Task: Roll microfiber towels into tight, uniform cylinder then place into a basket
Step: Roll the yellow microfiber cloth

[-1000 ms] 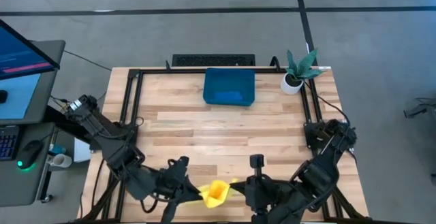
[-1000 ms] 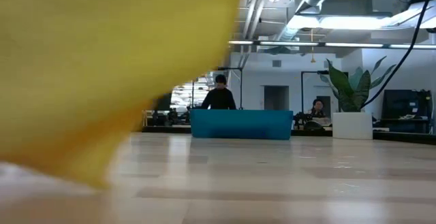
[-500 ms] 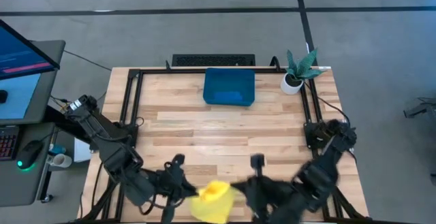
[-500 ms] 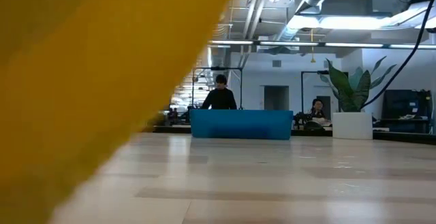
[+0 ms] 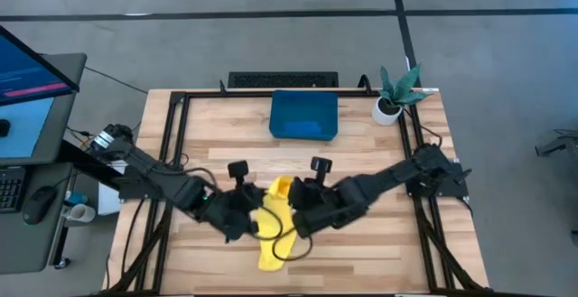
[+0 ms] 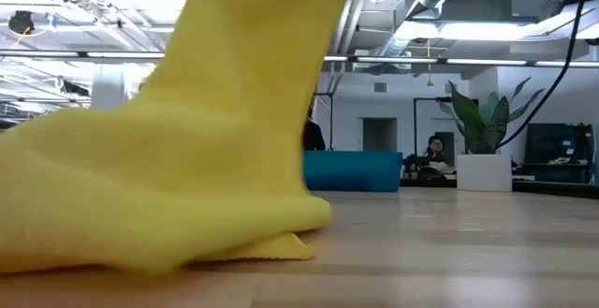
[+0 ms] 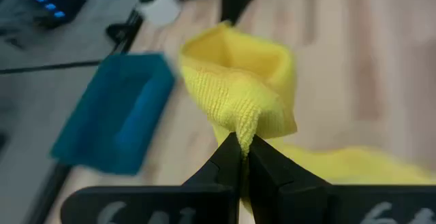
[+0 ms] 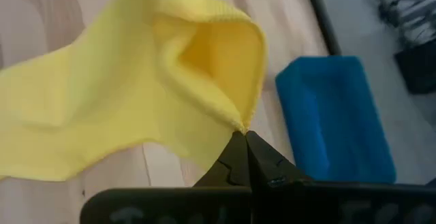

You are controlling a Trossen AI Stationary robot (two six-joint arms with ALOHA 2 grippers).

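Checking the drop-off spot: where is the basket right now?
In the high view the basket sits at the table's far edge, near the middle, left of the small potted plant and well beyond the yellow towel.

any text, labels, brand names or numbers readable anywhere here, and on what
None can be read.
Monitor screen beside the table: coloured lines, too small to read.
Bright yellow microfiber towel, dark teal-blue rectangular basket, small white plant pot: no print visible.
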